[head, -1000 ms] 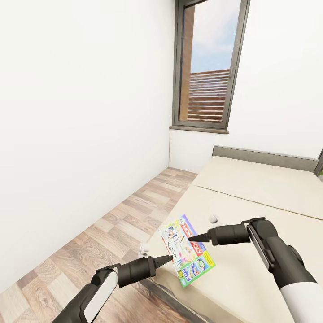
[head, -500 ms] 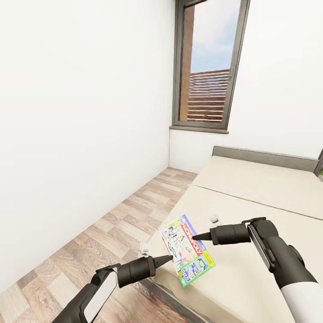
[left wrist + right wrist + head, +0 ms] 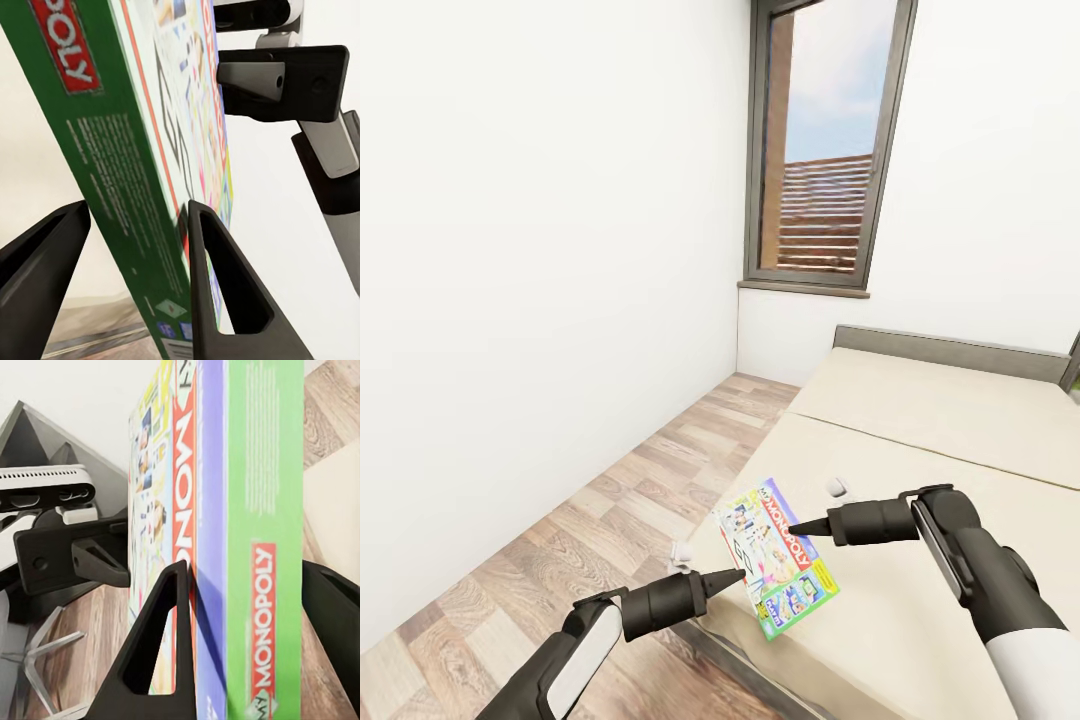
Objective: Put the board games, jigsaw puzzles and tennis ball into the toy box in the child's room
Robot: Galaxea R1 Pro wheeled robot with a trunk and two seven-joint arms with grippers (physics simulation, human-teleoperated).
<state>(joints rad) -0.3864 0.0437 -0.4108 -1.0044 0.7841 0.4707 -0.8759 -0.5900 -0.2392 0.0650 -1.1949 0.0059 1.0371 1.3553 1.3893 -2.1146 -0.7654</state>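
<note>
- The board game (image 3: pixel 778 556), a green-edged Monopoly box, hangs tilted above the near edge of the bed (image 3: pixel 920 440).
- My left gripper (image 3: pixel 725 577) clamps its lower edge, a finger on each face.
- My right gripper (image 3: pixel 807 525) straddles its upper edge; whether both fingers touch it, I cannot tell.
- Wood floor (image 3: pixel 560 560) lies below.

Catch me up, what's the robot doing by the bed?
It is holding a Monopoly board game up off the bed with both arms. The left gripper and the right gripper each have the box between their fingers, from opposite ends. In the left wrist view one finger touches the box's printed face; the other meets the far border of its green edge. The box is tilted, above the bed's near corner.
</note>
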